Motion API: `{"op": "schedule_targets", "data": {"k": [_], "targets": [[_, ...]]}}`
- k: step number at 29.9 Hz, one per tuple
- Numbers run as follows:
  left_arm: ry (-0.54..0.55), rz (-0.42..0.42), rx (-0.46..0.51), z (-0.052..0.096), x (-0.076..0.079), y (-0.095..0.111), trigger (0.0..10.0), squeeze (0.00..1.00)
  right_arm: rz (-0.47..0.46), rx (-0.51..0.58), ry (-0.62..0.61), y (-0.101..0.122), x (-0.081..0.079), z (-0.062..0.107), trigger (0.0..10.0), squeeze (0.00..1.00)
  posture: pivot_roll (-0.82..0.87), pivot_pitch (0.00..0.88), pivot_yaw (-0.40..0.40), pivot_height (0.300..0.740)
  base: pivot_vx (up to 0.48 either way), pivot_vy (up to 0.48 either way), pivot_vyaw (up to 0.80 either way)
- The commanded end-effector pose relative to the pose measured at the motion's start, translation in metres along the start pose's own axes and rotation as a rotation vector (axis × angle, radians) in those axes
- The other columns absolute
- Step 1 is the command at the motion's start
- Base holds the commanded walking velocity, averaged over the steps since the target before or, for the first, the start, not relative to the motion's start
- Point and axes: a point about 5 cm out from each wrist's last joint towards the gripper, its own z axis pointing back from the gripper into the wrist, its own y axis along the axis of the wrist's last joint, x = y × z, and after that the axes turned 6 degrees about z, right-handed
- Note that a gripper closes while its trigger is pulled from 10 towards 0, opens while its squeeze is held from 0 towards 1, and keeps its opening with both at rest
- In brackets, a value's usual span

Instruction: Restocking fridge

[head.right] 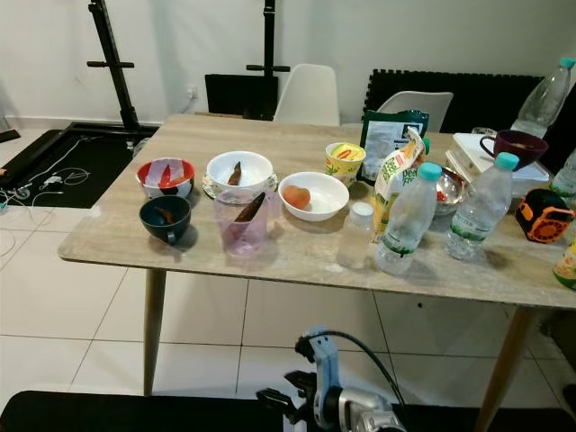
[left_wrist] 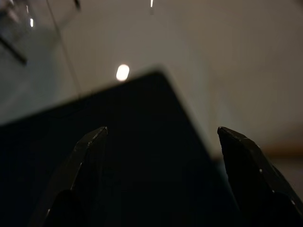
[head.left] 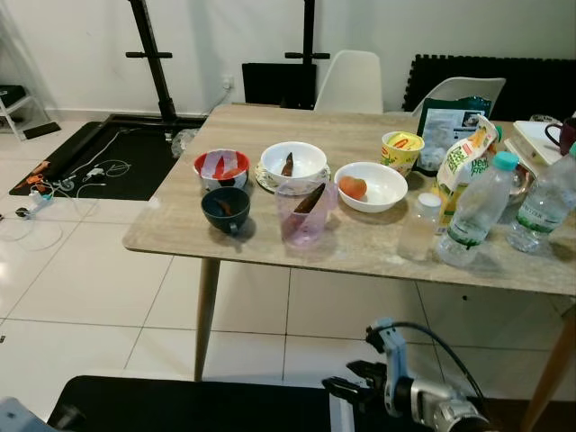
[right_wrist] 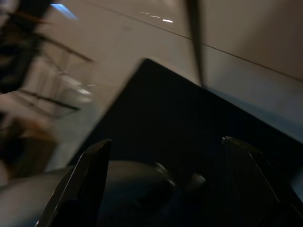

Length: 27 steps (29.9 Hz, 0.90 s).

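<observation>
A wooden table [head.left: 180, 229] stands ahead with food and drink on it. On it are a red and white bowl [head.left: 220, 167], a white bowl [head.left: 293, 162] with a brown piece, a white bowl holding an orange fruit [head.left: 354, 187], a dark cup [head.left: 226, 210] and a pink clear jug [head.left: 306, 214]. Further right are a yellow cup [head.left: 401, 151], a green and white bag [head.left: 461, 166] and two water bottles [head.left: 475, 210]. My right arm [head.left: 423, 400] hangs low, well short of the table. My right gripper [right_wrist: 166, 140] and left gripper [left_wrist: 162, 129] are open and empty over a black mat.
Two white chairs [head.left: 351, 81] stand behind the table, and a black stand [head.left: 153, 54] and cables lie at the back left. A black mat [head.left: 198, 405] lies on the tiled floor just before me. A dark bowl [head.right: 520, 147], a book stack and an orange device [head.right: 544, 216] crowd the table's right end.
</observation>
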Motion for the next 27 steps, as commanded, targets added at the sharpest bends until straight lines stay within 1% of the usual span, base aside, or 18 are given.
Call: {"op": "schedule_targets", "data": {"k": [1,2,4,6,9,10,12,13,14,15,16,17,19,21,23,24,25,27], "targets": [[-0.019,0.023,0.080,-0.005,0.004,0.019,10.0,0.00,-0.007,0.024,0.045,0.004,-0.001,0.000,10.0,0.00,0.06,0.009,-0.029,0.740,0.000,0.000,0.00],[-0.045,0.034,0.125,-0.009,0.011,0.032,10.0,0.00,0.000,0.042,0.084,0.009,-0.003,-0.001,10.0,0.00,0.06,0.009,-0.029,0.740,0.000,0.000,0.00],[-0.134,0.092,0.221,-0.015,0.031,0.061,10.0,0.00,0.019,0.102,0.166,0.023,-0.006,-0.004,10.0,0.00,0.06,0.008,-0.023,0.740,0.000,0.000,0.00],[-0.292,0.120,0.301,-0.016,0.060,0.085,10.0,0.00,0.025,0.188,0.222,0.040,-0.008,-0.006,10.0,0.00,0.06,0.008,-0.021,0.740,0.000,0.000,0.00],[-0.459,0.102,0.351,-0.012,0.089,0.099,10.0,0.00,0.034,0.262,0.249,0.055,-0.008,-0.007,10.0,0.00,0.06,0.007,-0.012,0.740,0.000,0.000,0.00],[-0.459,0.102,0.351,-0.012,0.089,0.099,10.0,0.00,0.034,0.262,0.249,0.055,-0.008,-0.007,10.0,0.00,0.06,0.007,-0.012,0.740,0.000,0.000,0.00],[-0.557,0.097,0.361,-0.007,0.107,0.101,10.0,0.00,0.041,0.297,0.259,0.062,-0.009,-0.008,10.0,0.00,0.05,0.008,-0.006,0.740,0.000,0.000,0.00],[-0.557,0.097,0.361,-0.007,0.107,0.101,10.0,0.00,0.041,0.297,0.259,0.062,-0.009,-0.008,10.0,0.00,0.05,0.008,-0.006,0.740,0.000,0.000,0.00],[-0.622,0.102,0.357,-0.003,0.118,0.100,10.0,0.00,0.045,0.318,0.262,0.066,-0.009,-0.008,10.0,0.00,0.05,0.008,-0.003,0.740,0.000,0.000,0.00],[-0.622,0.102,0.357,-0.003,0.118,0.100,10.0,0.00,0.045,0.318,0.262,0.066,-0.009,-0.008,10.0,0.00,0.05,0.008,-0.003,0.740,0.000,0.000,0.00],[-0.696,0.097,0.347,0.001,0.129,0.097,10.0,0.00,0.049,0.342,0.259,0.069,-0.009,-0.008,10.0,0.00,0.05,0.009,0.002,0.740,0.000,0.000,0.00],[-0.779,0.068,0.325,0.006,0.141,0.090,10.0,0.00,0.049,0.364,0.256,0.073,-0.009,-0.008,10.0,0.00,0.04,0.010,0.005,0.740,0.000,0.000,0.00],[-0.909,0.002,0.275,0.016,0.157,0.075,10.0,0.00,0.057,0.384,0.246,0.076,-0.009,-0.008,10.0,0.00,0.04,0.013,0.008,0.740,0.000,0.000,0.00],[-0.991,-0.049,0.229,0.023,0.165,0.062,10.0,0.00,0.068,0.390,0.233,0.078,-0.009,-0.008,10.0,0.00,0.04,0.015,0.008,0.740,0.000,0.000,0.00],[-1.055,-0.075,0.187,0.028,0.170,0.052,10.0,0.00,0.074,0.402,0.221,0.080,-0.009,-0.009,10.0,0.00,0.03,0.017,0.009,0.740,0.000,0.000,0.00],[-1.055,-0.075,0.187,0.028,0.170,0.052,10.0,0.00,0.074,0.402,0.221,0.080,-0.009,-0.009,10.0,0.00,0.03,0.017,0.009,0.740,0.000,0.000,0.00],[-1.083,-0.084,0.168,0.031,0.172,0.048,10.0,0.00,0.076,0.409,0.215,0.081,-0.009,-0.009,10.0,0.00,0.03,0.017,0.010,0.740,0.000,0.000,0.00],[-1.159,-0.140,0.102,0.040,0.178,0.030,10.0,0.00,0.085,0.439,0.195,0.087,-0.009,-0.010,10.0,0.00,0.03,0.017,0.010,0.740,0.000,0.000,0.00]]}}
